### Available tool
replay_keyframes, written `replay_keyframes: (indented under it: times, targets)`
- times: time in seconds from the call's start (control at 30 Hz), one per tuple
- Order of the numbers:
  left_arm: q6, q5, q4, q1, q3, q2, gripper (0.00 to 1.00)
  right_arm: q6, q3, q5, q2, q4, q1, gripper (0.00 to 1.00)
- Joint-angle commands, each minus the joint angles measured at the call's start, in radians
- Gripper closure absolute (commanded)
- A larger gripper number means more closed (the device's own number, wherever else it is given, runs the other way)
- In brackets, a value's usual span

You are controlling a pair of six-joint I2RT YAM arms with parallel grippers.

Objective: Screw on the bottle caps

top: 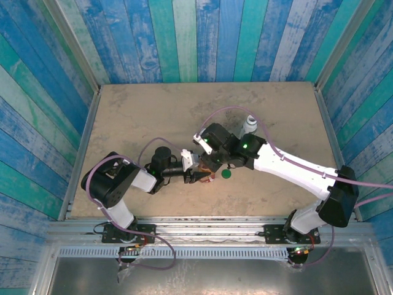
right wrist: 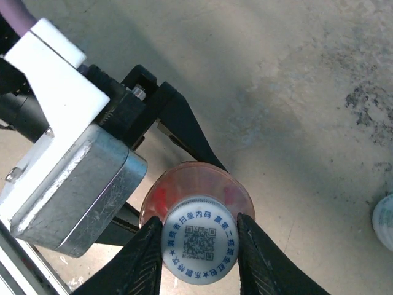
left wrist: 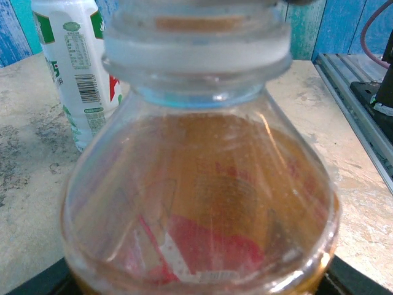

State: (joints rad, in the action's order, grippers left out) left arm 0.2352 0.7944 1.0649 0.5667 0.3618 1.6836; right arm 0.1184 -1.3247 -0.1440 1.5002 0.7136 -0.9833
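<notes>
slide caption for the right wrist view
Right fingers clasp the white cap on the amber bottle, held by the left fingers.

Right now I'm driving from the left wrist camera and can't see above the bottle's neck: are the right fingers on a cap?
Observer: Yes, the right gripper pinches the white cap from both sides, atop the clear bottle.
Operator: Where's the other cap?
Observer: The green cap lies loose on the table, just right of that bottle.
</notes>
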Motion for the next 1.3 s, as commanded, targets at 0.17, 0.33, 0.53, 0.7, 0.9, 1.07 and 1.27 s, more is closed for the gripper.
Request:
replay_keyframes:
  times: [0.17, 0.33, 0.53, 0.7, 0.9, 1.07, 1.27]
  targets:
    - [0.007, -0.027, -0.136, 0.001, -0.019, -0.007, 0.37, -0.073, 0.0, -0.036, -0.032, -0.024, 0.002, 0.35]
    - [0.009, -0.027, -0.136, 0.001, -0.02, -0.009, 0.37, -0.228, 0.038, 0.077, -0.107, -0.06, 0.032, 0.26]
    - [0.013, -0.024, -0.135, 0.001, -0.022, -0.009, 0.37, -0.38, 0.035, 0.356, -0.114, -0.046, 0.161, 0.35]
    - [0.014, -0.023, -0.14, 0.001, -0.021, -0.011, 0.37, -0.676, -0.007, 0.516, -0.065, 0.086, 0.181, 0.37]
    - [0.017, -0.024, -0.143, 0.001, -0.02, -0.008, 0.37, -0.769, -0.094, 0.512, 0.021, 0.15, 0.194, 0.46]
    - [0.018, -0.023, -0.146, 0.001, -0.018, -0.007, 0.37, -0.783, -0.137, 0.495, 0.067, 0.171, 0.198, 0.46]
    - [0.019, -0.023, -0.148, 0.001, -0.017, -0.005, 0.37, -0.788, -0.161, 0.509, 0.093, 0.19, 0.201, 0.56]
